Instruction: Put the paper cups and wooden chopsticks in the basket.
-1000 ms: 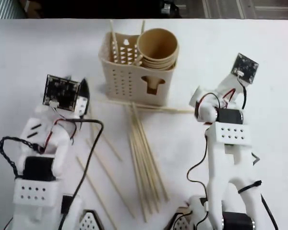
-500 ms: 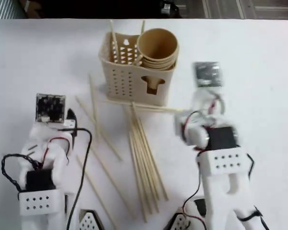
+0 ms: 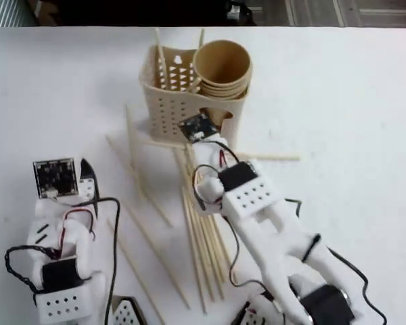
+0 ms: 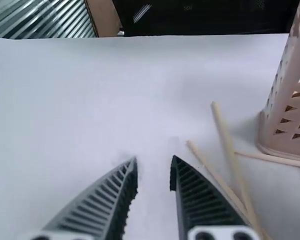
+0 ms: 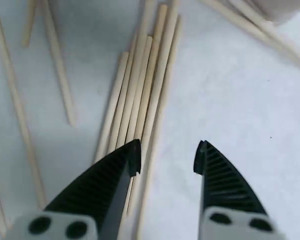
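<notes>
The perforated beige basket [image 3: 183, 112] stands at the table's far middle, with a stack of paper cups [image 3: 222, 66] and a few wooden chopsticks [image 3: 161, 55] upright inside it. A bundle of wooden chopsticks [image 3: 201, 233] lies on the table in front of the basket. My right gripper [image 5: 167, 156] hangs open just above the bundle [image 5: 140, 100], nothing between its fingers. My left gripper [image 4: 153, 167] is open low over bare table at the left, a few loose chopsticks [image 4: 229, 150] and the basket's corner [image 4: 290, 100] off to its side.
Loose chopsticks [image 3: 132, 159] lie scattered left of the bundle, and one long chopstick [image 3: 271, 157] lies across the basket's front. The right arm's gripper end stretches over the bundle's far part. White table spreads at the far left and right.
The right arm has swung from right of the basket leftward to sit over the chopstick bundle. The left arm has drawn back toward the table's near edge.
</notes>
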`<action>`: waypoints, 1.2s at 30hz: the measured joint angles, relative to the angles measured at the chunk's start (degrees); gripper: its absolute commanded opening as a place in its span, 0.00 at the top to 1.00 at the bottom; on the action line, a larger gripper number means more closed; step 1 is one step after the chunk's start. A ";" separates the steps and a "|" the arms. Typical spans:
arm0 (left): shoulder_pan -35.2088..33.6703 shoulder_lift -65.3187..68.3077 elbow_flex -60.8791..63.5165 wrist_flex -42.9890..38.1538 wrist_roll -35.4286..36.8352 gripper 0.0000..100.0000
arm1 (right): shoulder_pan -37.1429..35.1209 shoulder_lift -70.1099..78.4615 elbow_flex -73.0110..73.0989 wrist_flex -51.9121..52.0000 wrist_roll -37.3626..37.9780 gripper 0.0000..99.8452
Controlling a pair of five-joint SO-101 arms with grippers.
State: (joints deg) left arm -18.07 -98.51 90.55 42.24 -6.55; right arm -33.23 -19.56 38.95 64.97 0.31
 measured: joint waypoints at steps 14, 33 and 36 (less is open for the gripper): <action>0.00 -5.10 0.18 3.08 0.00 0.88 | -2.02 22.24 -5.71 -8.53 0.00 0.82; 0.00 -5.10 0.18 3.08 0.00 0.88 | -0.70 24.35 -11.87 0.70 6.86 0.98; 0.00 -5.10 0.18 3.08 0.00 0.88 | -0.53 19.52 -11.87 2.99 6.86 0.98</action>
State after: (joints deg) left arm -18.07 -103.60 90.73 45.32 -6.55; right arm -33.76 -0.04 27.08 67.96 7.16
